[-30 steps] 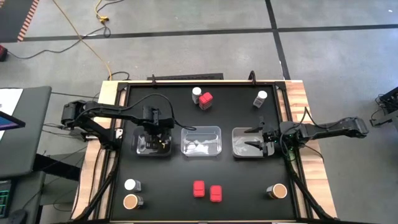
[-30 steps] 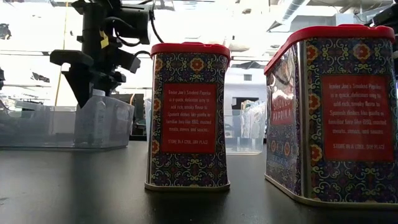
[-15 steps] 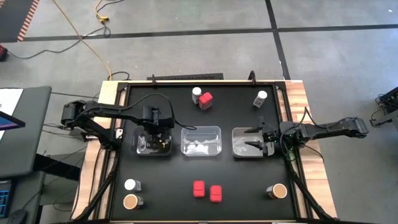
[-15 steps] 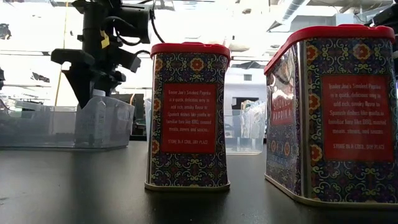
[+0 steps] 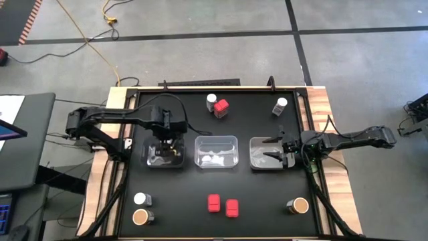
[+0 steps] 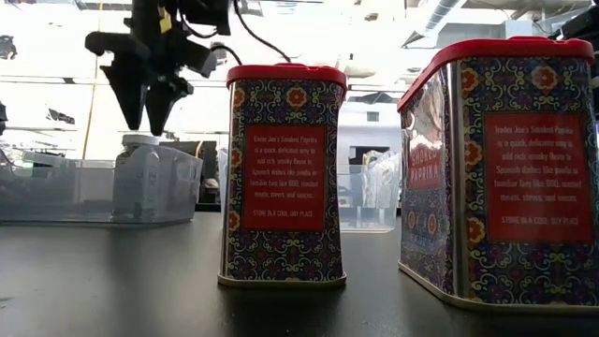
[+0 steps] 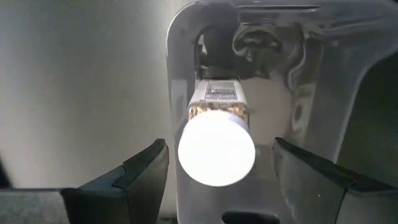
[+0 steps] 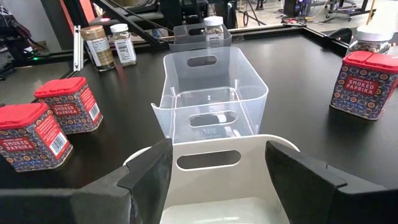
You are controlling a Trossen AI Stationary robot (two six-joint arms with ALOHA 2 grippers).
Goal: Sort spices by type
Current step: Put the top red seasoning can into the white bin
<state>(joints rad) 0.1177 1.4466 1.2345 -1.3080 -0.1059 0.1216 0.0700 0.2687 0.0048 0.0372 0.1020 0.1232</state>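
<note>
1. Over the left tray (image 6: 56,192), the left gripper (image 6: 147,126) hangs just above a white-capped jar (image 7: 216,147). Its fingers are spread and clear of the cap on both sides, gripping nothing.
2. That jar stands upright inside the left tray, near one end wall. I judge this drop finished, so the step in hand is to leave cleanly.
3. Doing it well means rising straight up until the fingertips clear the tray's rim, and only then swinging aside. A sideways move made low could clip the cap and tip the jar.
4. The right gripper (image 5: 275,151) waits at the outer end of the right tray (image 5: 257,164), its fingers apart and holding nothing.
5. The middle tray (image 5: 216,163) sits between the two. From above I cannot tell whether it holds anything.
6. The black table (image 5: 180,194) is flat and matte, with wooden strips along its sides.
7. Still loose on it are red tins (image 6: 284,173), two together at the near edge and one at the far edge. Other white-capped jars (image 5: 211,100) and two tan-topped jars (image 5: 140,216) stand towards the edges.
8. Around the table lies a grey floor (image 5: 200,40) crossed by dark lines, with a yellow cable (image 5: 107,17).
</note>
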